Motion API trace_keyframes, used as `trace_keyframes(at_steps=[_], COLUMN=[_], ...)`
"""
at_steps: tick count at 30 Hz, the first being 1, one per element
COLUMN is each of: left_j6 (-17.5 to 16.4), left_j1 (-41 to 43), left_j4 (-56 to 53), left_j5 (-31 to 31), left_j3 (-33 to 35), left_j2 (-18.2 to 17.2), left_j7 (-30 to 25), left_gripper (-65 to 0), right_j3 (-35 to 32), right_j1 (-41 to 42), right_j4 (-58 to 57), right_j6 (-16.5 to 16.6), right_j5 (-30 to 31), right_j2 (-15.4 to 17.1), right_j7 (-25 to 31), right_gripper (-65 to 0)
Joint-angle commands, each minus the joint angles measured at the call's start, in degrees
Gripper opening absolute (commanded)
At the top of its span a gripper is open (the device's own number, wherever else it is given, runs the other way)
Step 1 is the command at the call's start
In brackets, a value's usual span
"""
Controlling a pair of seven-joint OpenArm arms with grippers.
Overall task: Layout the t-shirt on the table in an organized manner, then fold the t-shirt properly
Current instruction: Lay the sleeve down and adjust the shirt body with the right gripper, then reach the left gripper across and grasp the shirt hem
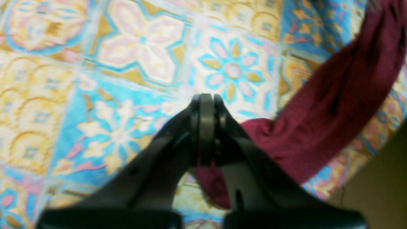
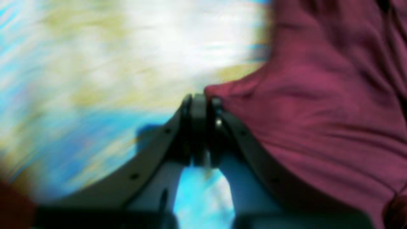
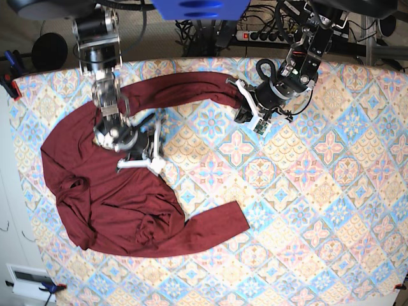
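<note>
The dark maroon t-shirt (image 3: 108, 191) lies crumpled on the left half of the patterned table (image 3: 306, 210). One long sleeve arcs along the far side and the other reaches toward the middle. My left gripper (image 3: 245, 108) is at the end of the far sleeve. In the left wrist view that gripper (image 1: 206, 97) is shut, with maroon t-shirt (image 1: 334, 105) cloth lying on the table under its fingers. My right gripper (image 3: 157, 164) sits at the shirt body's right edge. In the blurred right wrist view it (image 2: 198, 97) is shut, and the t-shirt (image 2: 318, 111) edge draws to a peak at its tips.
Cables and a power strip (image 3: 255, 35) lie beyond the table's far edge. A clamp (image 3: 9, 83) grips the far left corner. A white box (image 3: 29, 280) sits off the near left corner. Bare patterned cloth (image 1: 127, 63) spreads to the right of the shirt.
</note>
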Motion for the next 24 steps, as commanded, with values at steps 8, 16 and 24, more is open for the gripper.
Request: trace_keyframes(at_steps=[8, 16, 24], left_j6=[-0.2, -0.2, -0.2], left_j1=[-1.7, -4.4, -11.2], left_j4=[1.1, 0.9, -5.8], left_j5=[-0.5, -0.5, -0.5], left_j3=[-2.8, -2.8, -4.4], left_j2=[-0.3, -0.3, 5.0], left_j7=[-1.3, -1.4, -1.2], left_gripper=[-65.0, -65.0, -65.0], right_j3=[-4.7, -8.1, -6.0], right_j1=[-11.7, -19.4, -19.3], right_j4=[23.9, 27.5, 27.0], right_j6=[-1.1, -1.1, -1.1], right_j5=[0.9, 0.8, 0.1], right_j2=[0.3, 0.3, 0.1], right_j7=[-3.1, -1.6, 0.7], right_gripper=[-64.8, -64.8, -65.0])
